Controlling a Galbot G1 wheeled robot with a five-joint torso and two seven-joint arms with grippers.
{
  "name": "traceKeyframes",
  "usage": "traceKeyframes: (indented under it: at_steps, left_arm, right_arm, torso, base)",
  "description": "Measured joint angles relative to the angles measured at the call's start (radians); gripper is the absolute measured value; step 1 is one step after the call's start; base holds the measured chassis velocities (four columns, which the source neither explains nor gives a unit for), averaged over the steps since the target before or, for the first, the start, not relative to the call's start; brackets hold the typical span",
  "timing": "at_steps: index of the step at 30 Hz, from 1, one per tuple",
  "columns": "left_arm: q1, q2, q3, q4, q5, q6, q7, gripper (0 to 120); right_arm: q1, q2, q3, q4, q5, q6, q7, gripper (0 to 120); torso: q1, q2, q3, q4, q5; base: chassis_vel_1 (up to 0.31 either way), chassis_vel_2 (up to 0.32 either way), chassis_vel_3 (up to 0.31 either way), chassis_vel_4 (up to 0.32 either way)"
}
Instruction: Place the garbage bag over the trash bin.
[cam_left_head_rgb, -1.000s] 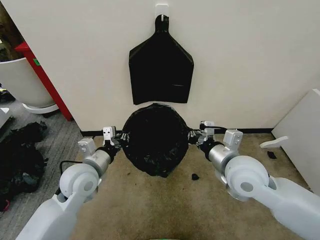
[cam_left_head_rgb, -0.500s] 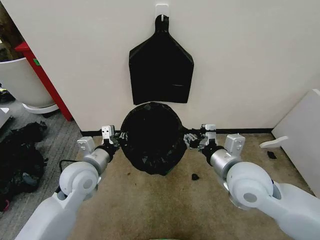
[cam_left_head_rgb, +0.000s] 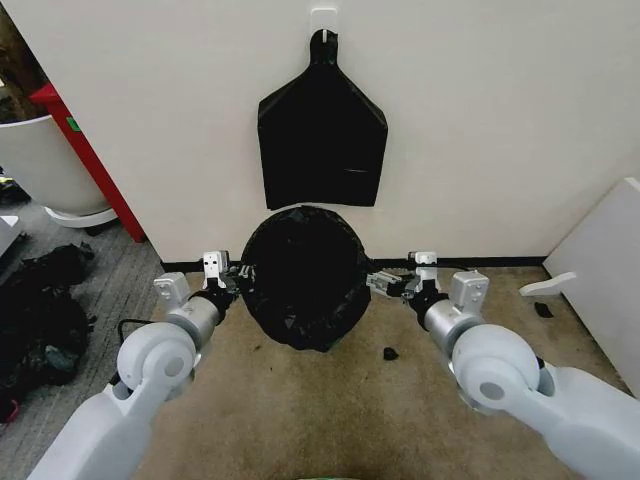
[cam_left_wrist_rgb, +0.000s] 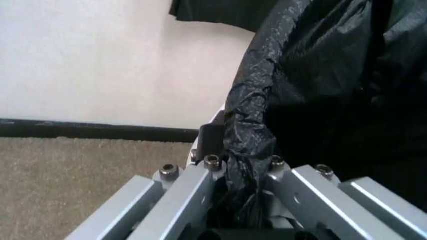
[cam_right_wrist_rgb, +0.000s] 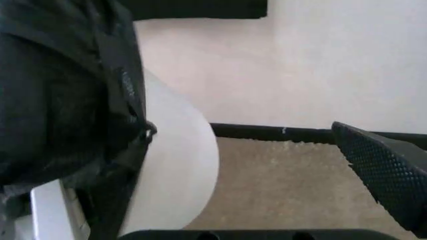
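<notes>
The glossy black garbage bag (cam_left_head_rgb: 303, 280) is spread wide over the trash bin, hiding it in the head view. The bin's smooth white wall (cam_right_wrist_rgb: 179, 175) shows in the right wrist view, with the bag (cam_right_wrist_rgb: 60, 95) draped down over its rim. My left gripper (cam_left_head_rgb: 236, 276) is at the bag's left edge, shut on a pinched fold of crinkly plastic (cam_left_wrist_rgb: 248, 150). My right gripper (cam_left_head_rgb: 386, 285) stands open just off the bag's right edge; one black textured finger pad (cam_right_wrist_rgb: 383, 167) is held well clear of the bin wall.
A flat black bag bunch (cam_left_head_rgb: 322, 130) hangs from a wall hook above the bin. A large white tub (cam_left_head_rgb: 40, 165) and red post (cam_left_head_rgb: 85, 150) stand at left, above a dark heap (cam_left_head_rgb: 40, 320). A white panel (cam_left_head_rgb: 600, 270) leans at right; small black scrap (cam_left_head_rgb: 390, 353) lies on the carpet.
My right gripper has opened, let go of the bag's right edge and drawn back slightly toward me. The left gripper has kept its hold and place.
</notes>
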Motion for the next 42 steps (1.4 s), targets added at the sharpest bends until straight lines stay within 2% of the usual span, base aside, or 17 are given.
traceKeyframes:
  at_steps: [6,20,33,36,40,42]
  left_arm:
    - [-0.002,0.004,-0.004,-0.002,0.003,-0.005,-0.002,1]
    - [-0.001,-0.002,0.004,0.039,0.051,-0.01,0.006,1]
    - [-0.03,0.002,-0.007,0.056,0.006,-0.012,-0.02,1]
    - [-0.03,0.004,-0.007,0.052,-0.024,-0.001,-0.033,1]
    - [-0.017,0.006,-0.007,0.048,-0.093,0.042,-0.061,1]
    - [-0.015,0.005,-0.006,0.048,-0.099,0.047,-0.066,1]
  right_arm:
    - [-0.007,-0.006,0.001,-0.022,-0.015,-0.026,-0.017,100]
    - [-0.01,-0.025,0.001,0.077,0.014,-0.034,0.035,100]
    - [-0.1,-0.057,0.044,0.087,-0.008,-0.061,0.009,100]
    - [-0.174,-0.069,0.105,0.12,-0.011,-0.063,0.007,100]
    - [-0.297,-0.067,0.255,0.241,0.01,-0.062,0.028,100]
    - [-0.304,-0.065,0.265,0.247,0.01,-0.061,0.029,100]
  torso:
    - [0.0,0.0,0.0,0.0,0.0]
    - [0.0,0.0,0.0,0.0001,-0.0002]
    - [0.0,0.0,0.0,0.0,0.0001]
    - [0.0,0.0,0.0,0.0001,0.0001]
    - [0.0,0.0,0.0,0.0,-0.0002]
    - [0.0,0.0,0.0,0.0,-0.0003]
  base:
    - [0.0,0.0,0.0,0.0]
    - [0.0,0.0,0.0,0.0]
    - [0.0,0.0,0.0,0.0]
    - [0.0,0.0,0.0,0.0]
    - [0.0,0.0,0.0,0.0]
    - [0.0,0.0,0.0,0.0]
